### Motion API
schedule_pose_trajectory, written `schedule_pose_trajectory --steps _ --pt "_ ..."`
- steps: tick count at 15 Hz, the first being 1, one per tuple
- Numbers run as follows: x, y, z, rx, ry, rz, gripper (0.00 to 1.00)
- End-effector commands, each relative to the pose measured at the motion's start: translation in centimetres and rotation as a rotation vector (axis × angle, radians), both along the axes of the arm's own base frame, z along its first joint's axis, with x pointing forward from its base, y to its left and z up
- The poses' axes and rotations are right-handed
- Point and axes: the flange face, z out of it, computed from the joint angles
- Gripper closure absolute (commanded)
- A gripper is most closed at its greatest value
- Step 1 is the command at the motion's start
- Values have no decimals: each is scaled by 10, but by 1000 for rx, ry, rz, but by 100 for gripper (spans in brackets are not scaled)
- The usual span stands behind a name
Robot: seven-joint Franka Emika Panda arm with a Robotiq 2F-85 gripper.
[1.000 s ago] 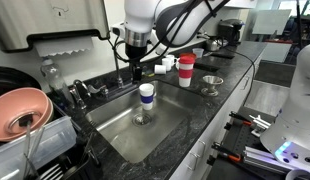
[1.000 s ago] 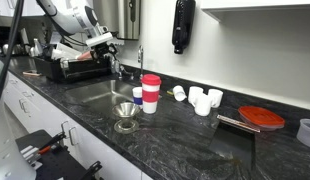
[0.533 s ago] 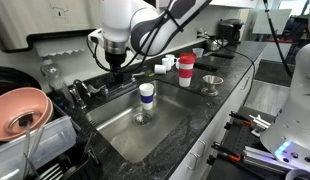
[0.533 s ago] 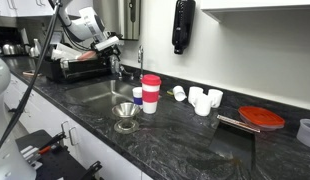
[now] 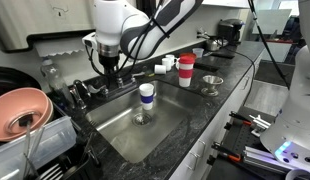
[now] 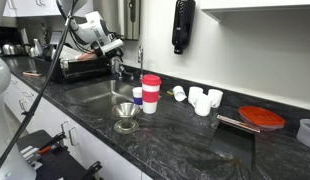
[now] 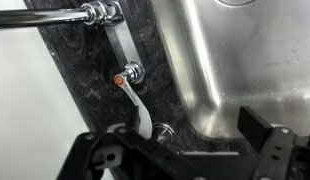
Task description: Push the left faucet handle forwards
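Observation:
In the wrist view a short shiny lever, the left faucet handle (image 7: 139, 102), runs from a round base on the dark counter behind the sink (image 7: 225, 70). A second round base (image 7: 165, 130) lies just ahead of my gripper (image 7: 185, 142). The gripper's fingers are wide apart and hold nothing. A long chrome rod (image 7: 45, 17) crosses the top of that view. In both exterior views my gripper (image 5: 109, 68) (image 6: 116, 52) hangs above the back edge of the sink, over the shiny faucet levers (image 5: 81, 92). The thin arched spout (image 6: 140, 58) stands beside it.
A blue and white cup (image 5: 146, 95) stands in the sink basin (image 5: 145, 125). A red cup (image 6: 151, 92), a metal funnel (image 6: 125, 110) and white cups (image 6: 202, 99) sit on the counter. A pink bowl (image 5: 19, 110) lies in a dish rack.
The arm has moved along the back of the sink, away from the cups and towards the faucet levers. The gripper has stayed open. Nothing else has moved.

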Motion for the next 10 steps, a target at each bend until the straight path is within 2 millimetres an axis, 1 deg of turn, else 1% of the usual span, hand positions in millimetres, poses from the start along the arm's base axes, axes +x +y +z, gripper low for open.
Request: schedule_pose_trajectory --steps 1,5,10 --pt "0 0 1 0 0 0 0" --pt "0 0 1 0 0 0 0" --pt "-1 18 1 -8 -34 34 0"
